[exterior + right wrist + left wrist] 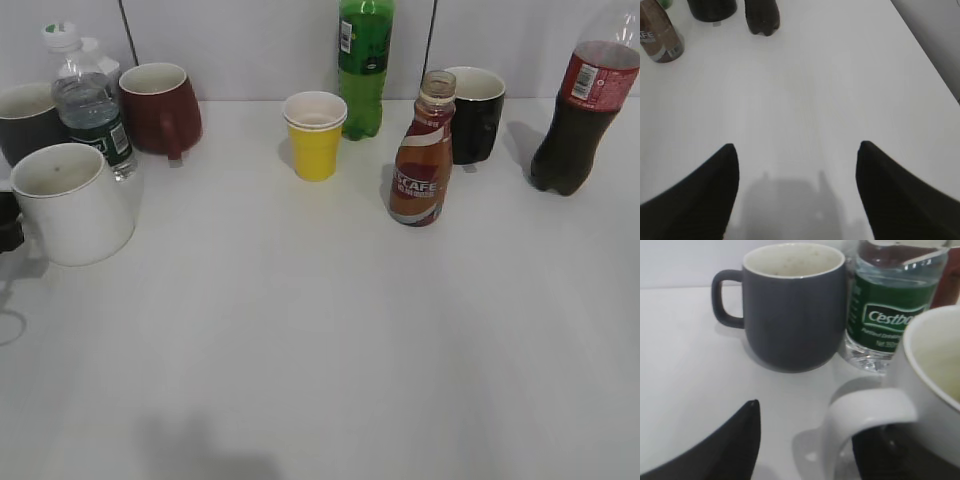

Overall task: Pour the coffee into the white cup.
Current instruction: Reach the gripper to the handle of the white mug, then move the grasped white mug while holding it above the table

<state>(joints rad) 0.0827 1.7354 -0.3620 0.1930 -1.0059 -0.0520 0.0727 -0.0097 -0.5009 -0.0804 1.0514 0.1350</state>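
Note:
The white cup (70, 205) stands at the table's left edge, empty, with its handle (865, 415) turned toward my left gripper (815, 420). That gripper is open and straddles the handle: one dark finger (890, 455) sits inside the loop, the other (735, 440) stands apart on the left. The coffee (420, 160), a brown capless bottle, stands upright right of centre and shows at the top left of the right wrist view (662, 37). My right gripper (796, 150) hangs open over bare table, well short of it and out of the exterior view.
A grey mug (790, 310) and a water bottle (890, 305) stand just behind the white cup. Along the back stand a dark red mug (160, 108), a yellow paper cup (315, 135), a green bottle (365, 65), a black mug (475, 110) and a cola bottle (585, 110).

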